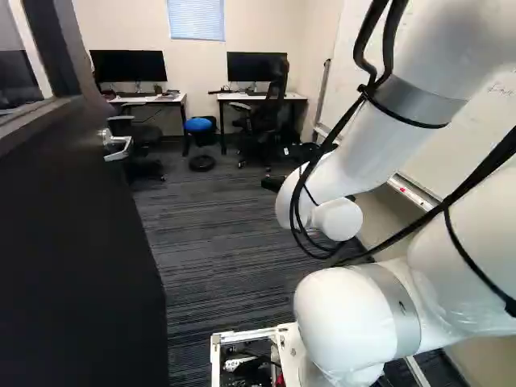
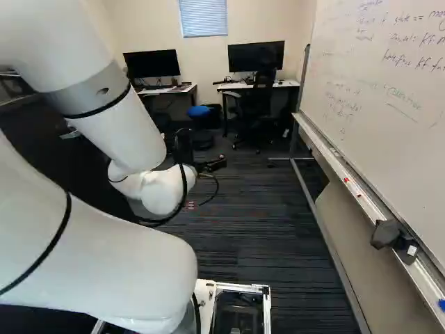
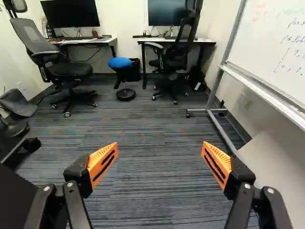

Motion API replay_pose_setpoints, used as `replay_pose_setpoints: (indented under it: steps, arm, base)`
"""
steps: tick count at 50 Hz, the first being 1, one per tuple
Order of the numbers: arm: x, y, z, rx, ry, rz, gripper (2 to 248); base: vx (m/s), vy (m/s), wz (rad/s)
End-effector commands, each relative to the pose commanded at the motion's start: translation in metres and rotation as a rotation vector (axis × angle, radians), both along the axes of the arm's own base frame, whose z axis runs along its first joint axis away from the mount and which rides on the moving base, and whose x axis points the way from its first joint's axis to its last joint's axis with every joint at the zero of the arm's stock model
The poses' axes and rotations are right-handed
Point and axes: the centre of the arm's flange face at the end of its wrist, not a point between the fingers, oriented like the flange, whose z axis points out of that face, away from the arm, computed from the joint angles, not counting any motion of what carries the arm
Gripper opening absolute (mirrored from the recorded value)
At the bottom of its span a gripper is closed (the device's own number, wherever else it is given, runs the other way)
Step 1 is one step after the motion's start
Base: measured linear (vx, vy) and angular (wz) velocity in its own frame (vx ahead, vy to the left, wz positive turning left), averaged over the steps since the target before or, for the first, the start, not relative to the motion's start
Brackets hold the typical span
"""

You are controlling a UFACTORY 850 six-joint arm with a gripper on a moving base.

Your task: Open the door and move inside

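Observation:
The dark door stands swung inward along the left of the left base view, with its silver lever handle on the face toward the room. My gripper is in the doorway's space ahead of the arm, clear of the door and handle. In the wrist view the gripper is open, its orange-padded fingers wide apart over the carpet, nothing between them. A dark panel at one finger's side may be the door's edge; I cannot tell.
A whiteboard on a wheeled frame runs along the right side. At the far wall stand two desks with monitors, office chairs and a blue stool. Striped carpet stretches between.

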Motion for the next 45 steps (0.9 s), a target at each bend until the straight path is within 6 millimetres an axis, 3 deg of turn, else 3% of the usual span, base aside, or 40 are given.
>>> replay_pose_setpoints:
  steps: [45]
  arm:
    - [0.0,0.0,0.0,0.0,0.0,0.0,247]
  base:
    - [0.18,0.005,-0.002]
